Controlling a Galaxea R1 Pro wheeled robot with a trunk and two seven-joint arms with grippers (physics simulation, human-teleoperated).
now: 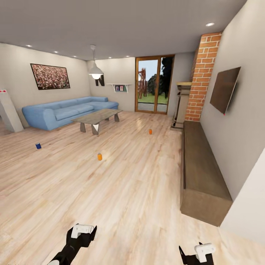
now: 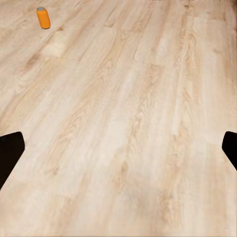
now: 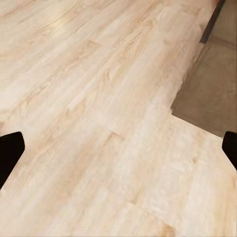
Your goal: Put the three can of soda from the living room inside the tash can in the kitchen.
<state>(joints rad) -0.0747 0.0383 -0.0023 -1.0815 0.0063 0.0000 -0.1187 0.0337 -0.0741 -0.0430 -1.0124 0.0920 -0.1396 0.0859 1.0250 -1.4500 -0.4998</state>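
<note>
- The left gripper (image 1: 84, 231) is seen low in the head view, white-capped on a black arm; in the left wrist view its dark fingertips (image 2: 10, 153) sit at opposite edges, so the jaws are spread wide with nothing between them but bare floor.
- The right gripper (image 1: 198, 254) is seen at the bottom edge of the head view; in the right wrist view its fingertips (image 3: 10, 153) are likewise set wide apart, empty and touching nothing.
- Three small cylindrical cans are stood upright on the floor (image 1: 129, 176), well apart from one another: an orange can (image 1: 99, 156) nearest the robot, a dark blue can (image 1: 38, 146) further left, and a second orange can (image 1: 150, 131) further off, right of the coffee table (image 1: 97, 116).
- The nearest orange can (image 2: 43, 18) is also picked up in the left wrist view, smooth and glossy, well ahead of the open jaws.
- The floor is laid in pale wooden planks with visible grain.
- A light-blue corner sofa (image 1: 66, 110) is placed against the far walls, behind the slab-topped table on angled legs.
- A red-brick chimney (image 1: 202, 77) is seen on the right, with a long, low brown bench (image 1: 200, 173) running along the wall beneath a dark flat screen (image 1: 224, 89); a corner of that bench (image 3: 212, 94) is caught in the right wrist view, matte and flat.
</note>
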